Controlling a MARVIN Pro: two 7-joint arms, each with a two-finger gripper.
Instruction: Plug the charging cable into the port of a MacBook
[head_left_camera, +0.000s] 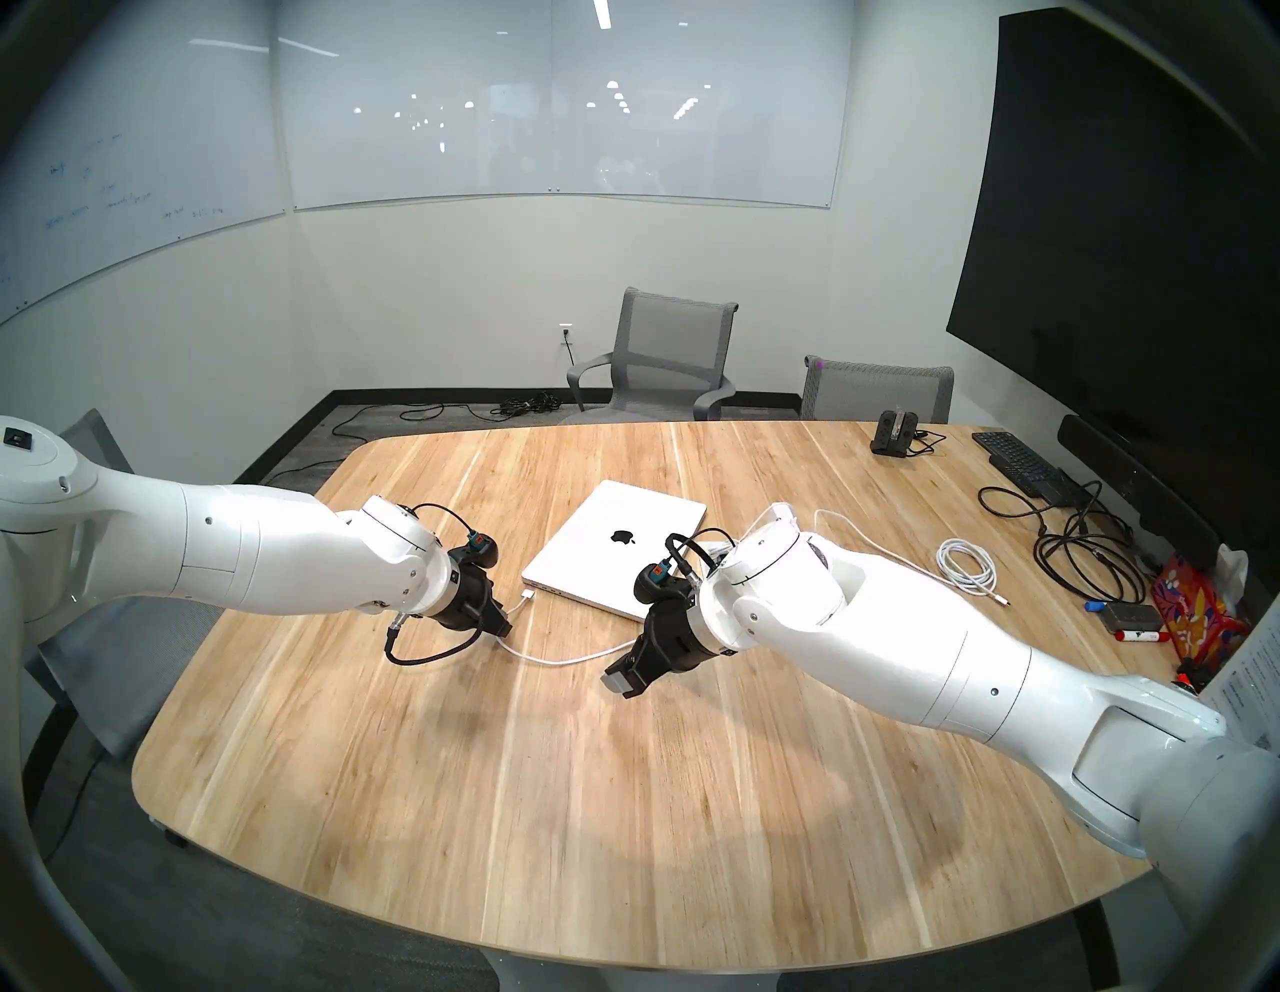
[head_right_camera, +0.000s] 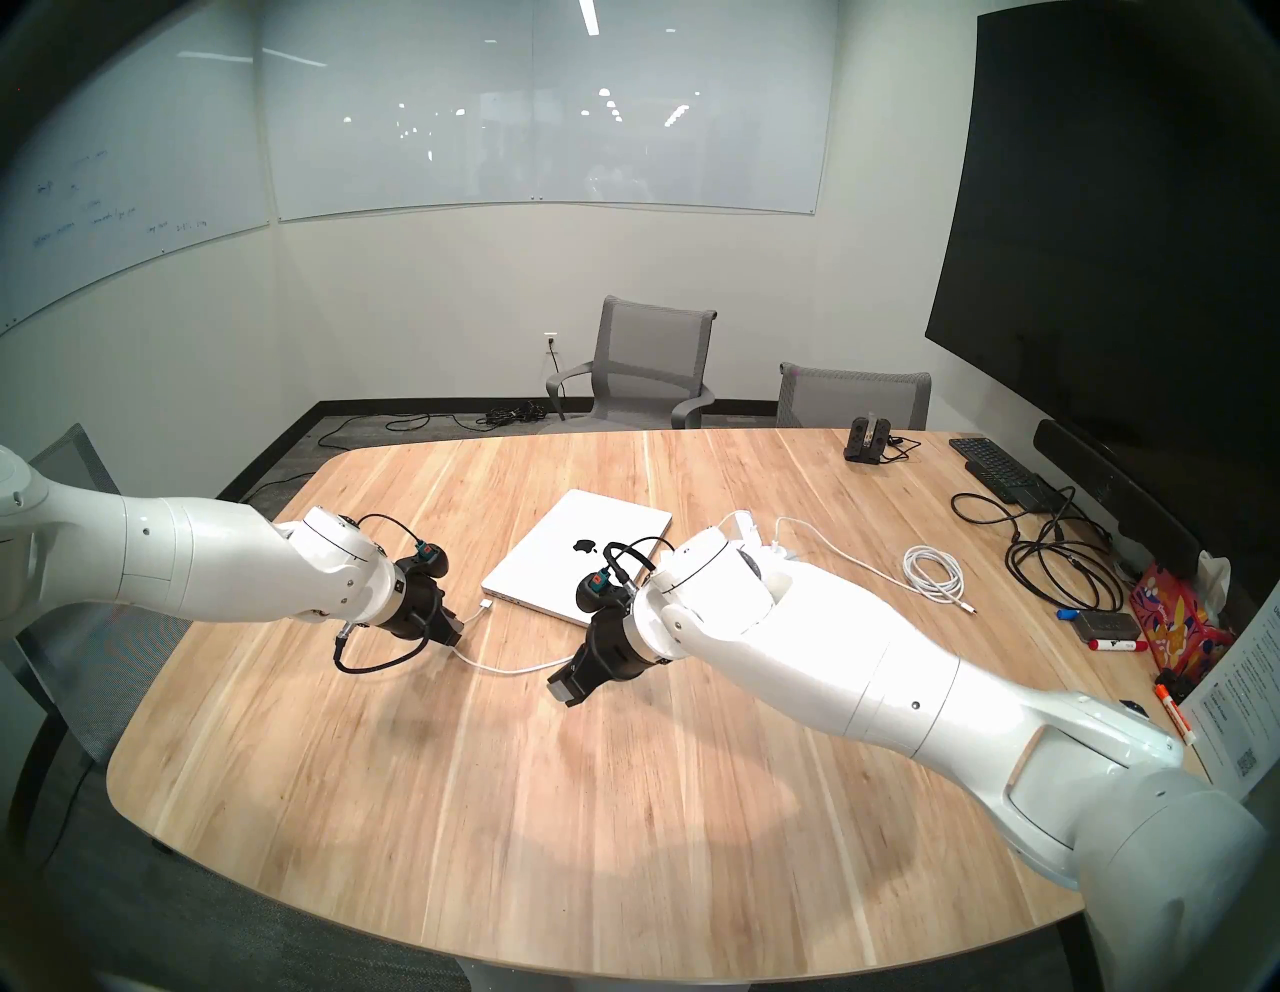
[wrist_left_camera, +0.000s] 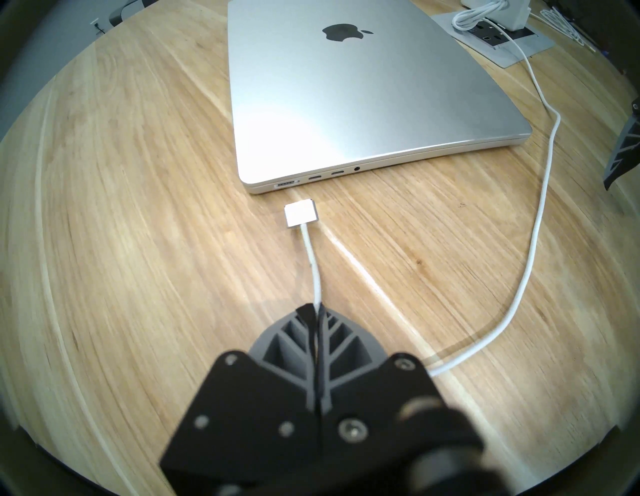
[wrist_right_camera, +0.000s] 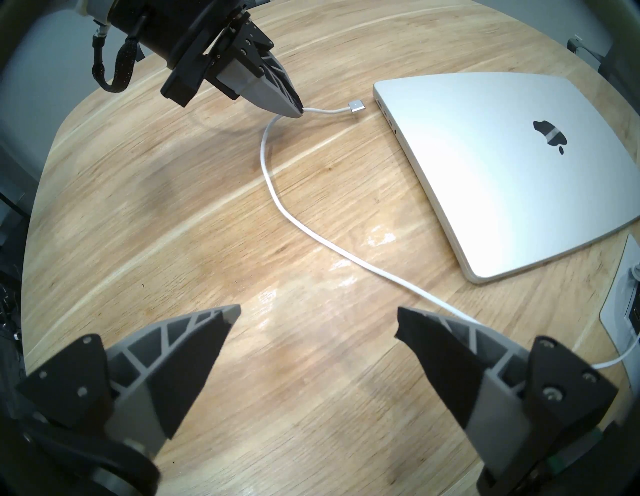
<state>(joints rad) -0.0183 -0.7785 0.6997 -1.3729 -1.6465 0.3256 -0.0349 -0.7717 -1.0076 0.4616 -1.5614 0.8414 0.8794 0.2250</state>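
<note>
The left gripper (wrist_left_camera: 317, 308) pinches the charging cable (wrist_left_camera: 313, 266) behind its plug (wrist_left_camera: 300, 215), just short of the MacBook (wrist_left_camera: 363, 104) ports. The right gripper (wrist_right_camera: 317, 322) hangs open, empty.

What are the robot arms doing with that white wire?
The left tool is shut on the charging cable, pinching the cord a little behind its plug. The plug hangs just short of the ports on the closed MacBook, not plugged in yet. The right tool is open and empty above the wooden table.
</note>
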